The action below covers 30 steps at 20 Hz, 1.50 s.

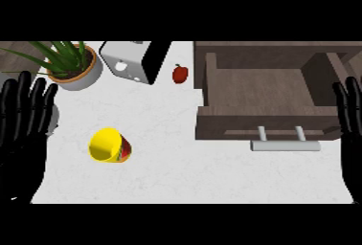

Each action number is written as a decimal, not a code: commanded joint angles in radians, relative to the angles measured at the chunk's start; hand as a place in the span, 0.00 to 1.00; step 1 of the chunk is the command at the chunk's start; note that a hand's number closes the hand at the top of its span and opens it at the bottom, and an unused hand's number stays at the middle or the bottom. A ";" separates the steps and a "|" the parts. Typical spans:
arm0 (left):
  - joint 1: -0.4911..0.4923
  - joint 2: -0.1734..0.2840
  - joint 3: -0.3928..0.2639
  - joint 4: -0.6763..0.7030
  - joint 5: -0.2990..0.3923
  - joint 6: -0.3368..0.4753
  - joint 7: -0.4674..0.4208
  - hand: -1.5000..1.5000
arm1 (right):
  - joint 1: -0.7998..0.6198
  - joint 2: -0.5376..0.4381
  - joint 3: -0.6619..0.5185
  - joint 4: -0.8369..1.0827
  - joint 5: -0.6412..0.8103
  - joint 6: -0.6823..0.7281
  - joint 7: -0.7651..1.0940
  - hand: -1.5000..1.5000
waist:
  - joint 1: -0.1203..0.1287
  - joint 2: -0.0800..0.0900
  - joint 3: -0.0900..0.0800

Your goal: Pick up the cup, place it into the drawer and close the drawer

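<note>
A yellow cup (109, 145) with a red band stands upright on the white counter (184, 167), left of centre, its mouth facing up. The brown drawer (258, 86) stands open at the upper right, its inside bare, with a grey handle (285, 143) on its front. My left hand (25, 119) rests open at the left edge, fingers up, a short way left of the cup. Along the right edge my right hand (349, 119) rests open too, beside the drawer's right wall. Neither hand touches the cup.
A potted green plant (71, 64) stands at the back left. A white and black toaster (134, 60) sits beside it. A small red pepper (180, 73) lies between the toaster and the drawer.
</note>
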<state>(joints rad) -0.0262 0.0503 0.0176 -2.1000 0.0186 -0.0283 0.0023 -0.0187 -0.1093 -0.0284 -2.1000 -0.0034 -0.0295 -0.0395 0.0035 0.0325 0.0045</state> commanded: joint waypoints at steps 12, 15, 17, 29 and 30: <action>0.025 0.298 0.083 0.317 0.713 -0.613 0.098 0.00 | -0.044 -0.033 0.084 0.057 -0.045 0.095 0.162 0.00 | -0.002 -0.030 -0.006; -0.086 0.334 0.128 0.466 0.736 -0.664 0.099 0.00 | -0.114 -0.056 0.026 0.133 -0.096 0.131 0.158 0.00 | -0.006 -0.030 -0.005; -0.080 0.246 0.080 0.550 0.546 -0.654 0.017 0.00 | -0.131 -0.069 0.004 0.159 -0.102 0.147 0.151 0.00 | -0.007 -0.030 -0.005; -0.207 0.294 0.165 1.020 0.244 -0.794 -0.285 0.00 | -0.196 -0.064 -0.028 0.190 -0.100 0.157 0.135 0.00 | -0.012 -0.029 -0.006; -0.219 0.284 0.151 1.010 0.229 -0.781 -0.281 0.00 | -0.191 -0.057 -0.025 0.258 -0.084 0.171 0.083 0.00 | -0.007 -0.030 -0.005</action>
<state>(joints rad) -0.2280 0.3333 0.1630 -1.2071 0.3566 -0.7798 -0.1696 -0.1976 -0.1649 -0.0391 -1.9015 -0.0883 0.1226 0.0822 -0.0060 0.0021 -0.0009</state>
